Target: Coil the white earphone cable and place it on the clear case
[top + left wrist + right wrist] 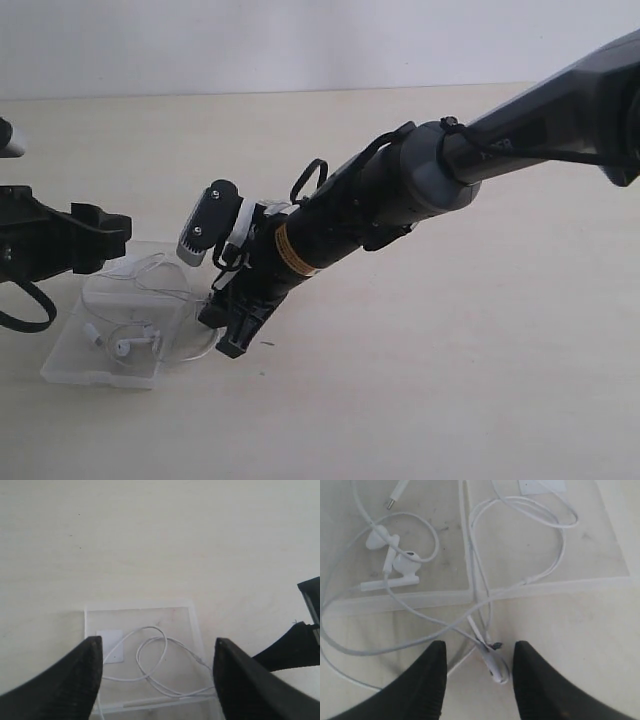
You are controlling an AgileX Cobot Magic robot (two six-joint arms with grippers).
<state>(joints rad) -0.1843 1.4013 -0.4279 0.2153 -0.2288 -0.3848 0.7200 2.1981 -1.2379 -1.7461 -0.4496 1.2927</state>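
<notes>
Exterior view: the right arm (400, 190) comes in from the upper right and across the middle. Its nose is down at the bench (450, 380), just beside the right edge of the clear case (65, 365).
Left side: the left arm (60, 240) hangs over the far part of the case, off the bench.
Case: it lies flat and open on the bench, two halves side by side (545, 585). One half carries a white sticker (110, 646).
Cable: the white earphone cable (563, 547) sits mostly on the case in loose, uneven loops. The earbuds (405, 562) and the inline piece (390, 584) are on one half, and a wide loop (150, 627) is on the sticker half.
Overspill: several strands run off the case's edge onto the bench, toward the right jaws.
Right wrist view: the right jaws stand partly apart, black fingers (427, 680) low over the bench. A thicker white bit of the cable lies in the gap, close to one finger. No pinch shows, so nothing is held.
Left wrist view: the left jaws are spread wide with nothing between them. They sit above the sticker half (137, 609), and the loop shows through the gap.
</notes>
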